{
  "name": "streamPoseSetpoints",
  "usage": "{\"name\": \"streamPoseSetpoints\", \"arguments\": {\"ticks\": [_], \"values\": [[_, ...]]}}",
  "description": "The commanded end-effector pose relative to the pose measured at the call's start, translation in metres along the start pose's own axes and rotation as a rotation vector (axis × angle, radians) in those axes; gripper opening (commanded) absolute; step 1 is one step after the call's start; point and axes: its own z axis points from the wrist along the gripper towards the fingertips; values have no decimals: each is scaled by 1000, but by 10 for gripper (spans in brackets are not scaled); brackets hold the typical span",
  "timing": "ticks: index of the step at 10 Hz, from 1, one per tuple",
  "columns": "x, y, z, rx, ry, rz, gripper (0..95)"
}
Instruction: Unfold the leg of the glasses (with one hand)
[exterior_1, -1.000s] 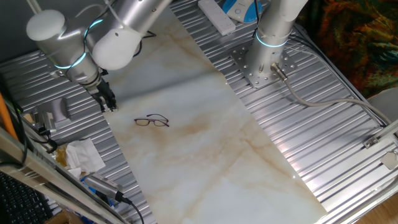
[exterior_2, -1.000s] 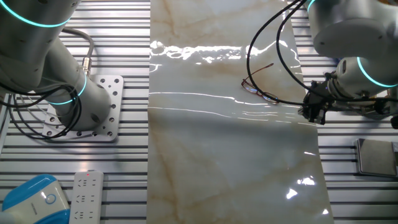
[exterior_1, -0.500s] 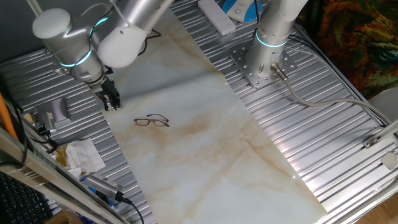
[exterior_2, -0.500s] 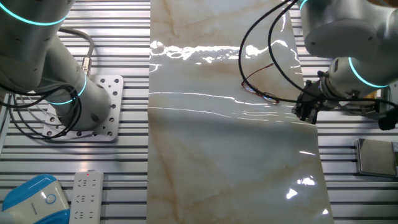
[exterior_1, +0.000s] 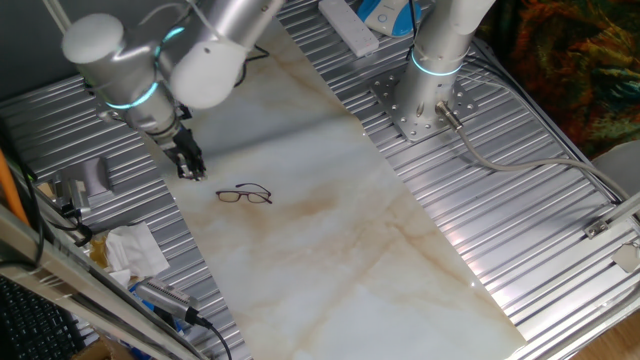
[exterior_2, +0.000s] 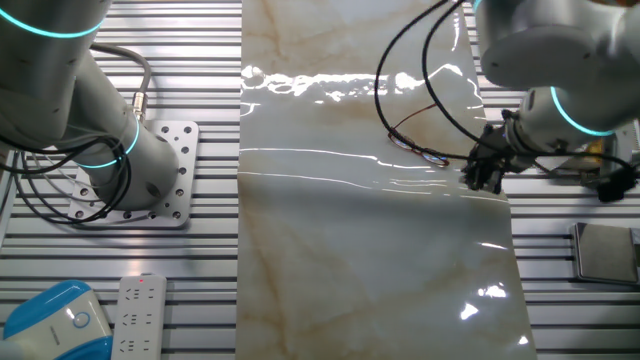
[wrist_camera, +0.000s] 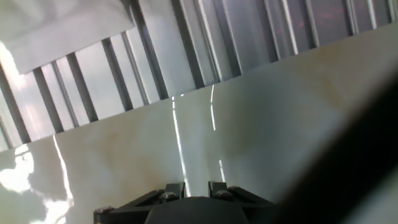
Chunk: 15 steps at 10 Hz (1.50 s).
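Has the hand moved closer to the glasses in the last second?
Yes. In one fixed view the hand has shifted right along the marble sheet's edge toward the glasses, which lie where they were; it is not touching them.

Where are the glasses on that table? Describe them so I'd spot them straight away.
Look at the pale marble-patterned mat running down the middle of the ribbed metal table. Near its edge, just beside the dark end effector, lie the glasses. They are a thin dark wire frame with clear lenses, the only small thing on the mat.
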Motion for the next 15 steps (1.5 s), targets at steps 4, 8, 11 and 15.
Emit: {"name": "streamPoseSetpoints", "arguments": {"ticks": [4,8,11,15], "values": [[7,17,1,22,4,-78,0],[14,20,3,62,2,-189,0],[23,24,10,94,0,-279,0],[31,21,16,123,-2,-397,0]]}}
